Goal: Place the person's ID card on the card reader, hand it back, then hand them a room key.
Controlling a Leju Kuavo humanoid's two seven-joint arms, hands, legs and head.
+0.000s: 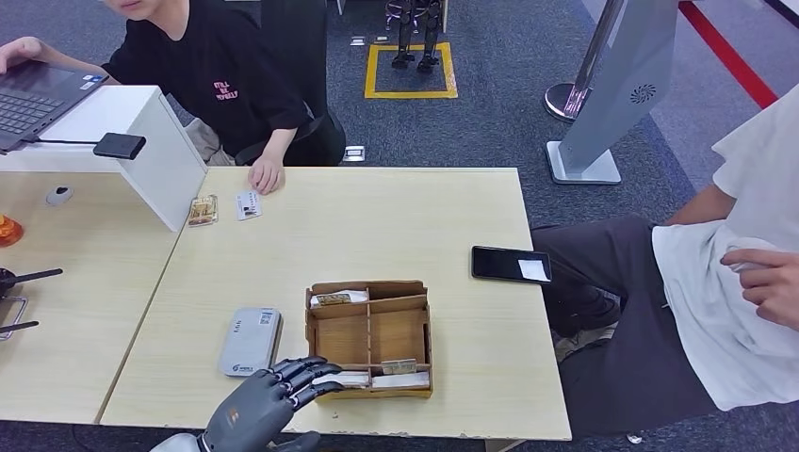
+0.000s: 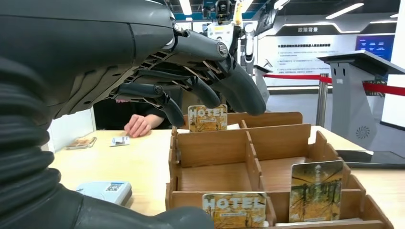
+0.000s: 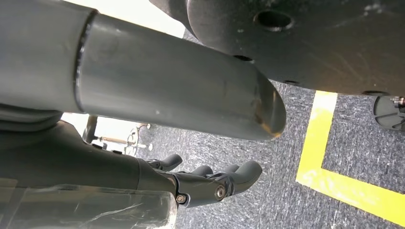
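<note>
Two flat cards lie beside the person's hand (image 1: 267, 175), and I see my left hand (image 1: 273, 391) empty, fingers apart, over the slotted wooden tray (image 1: 415, 334); right hand (image 3: 210, 181) unreadable

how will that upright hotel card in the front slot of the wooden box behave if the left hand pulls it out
The hotel card stands straight and unbent, so probably stiff. It looks thin, likely light. Its glossy face may slip between fingers, and the light wooden box might shift.

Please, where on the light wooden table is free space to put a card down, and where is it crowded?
Free: the light wooden table between the brown wooden divided box and the far edge; also right of the box, nearer than the black phone. Crowded: the near edge, where the left hand sits between the grey card reader and the box.
</note>
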